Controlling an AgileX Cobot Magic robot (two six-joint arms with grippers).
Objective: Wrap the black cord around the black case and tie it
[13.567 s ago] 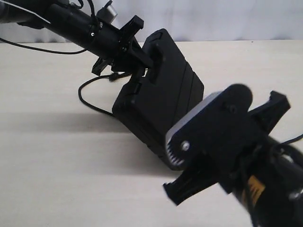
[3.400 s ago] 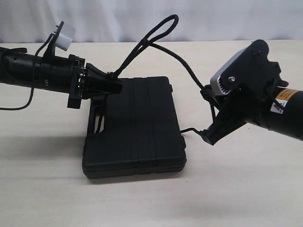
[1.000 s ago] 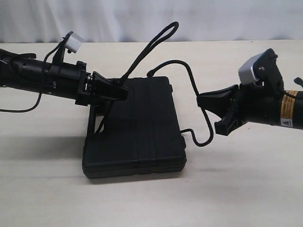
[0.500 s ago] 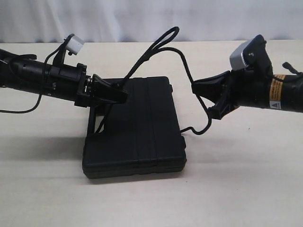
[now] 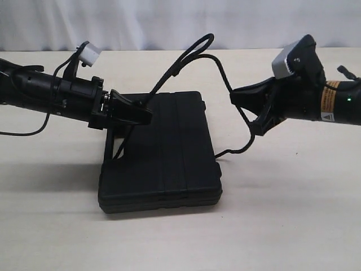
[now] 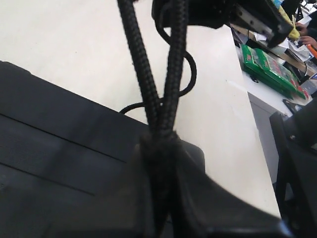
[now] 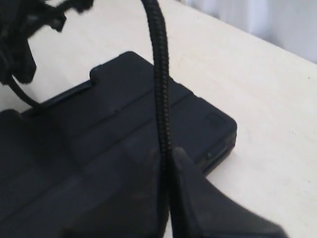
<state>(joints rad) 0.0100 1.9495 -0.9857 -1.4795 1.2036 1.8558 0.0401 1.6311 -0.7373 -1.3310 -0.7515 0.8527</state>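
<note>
The black case point(image 5: 163, 152) lies flat on the table, ribbed lid up. My left gripper point(image 5: 144, 113) hovers over its left part, shut on the black cord point(image 5: 197, 45). Two strands rise from it as a loop point(image 6: 171, 74). From the loop's top the cord drops to my right gripper point(image 5: 238, 101), held in the air to the right of the case and shut on a single strand point(image 7: 161, 89). Below it the cord curls down to the case's right side point(image 5: 231, 151). The left wrist view shows the case point(image 6: 59, 148) under the left gripper point(image 6: 158, 146). The right gripper point(image 7: 166, 163) hangs beside the case point(image 7: 99, 148).
The pale tabletop point(image 5: 282, 214) spreads around the case, with a white curtain behind. A thin cable point(image 5: 22, 133) trails under the left arm. Beyond the table's far edge the left wrist view shows green packets point(image 6: 267, 69) on another surface.
Over the last second my right gripper rose a little, holding its strand of the cord off the table. The left gripper shifted a little and stayed shut; the case stayed put.
</note>
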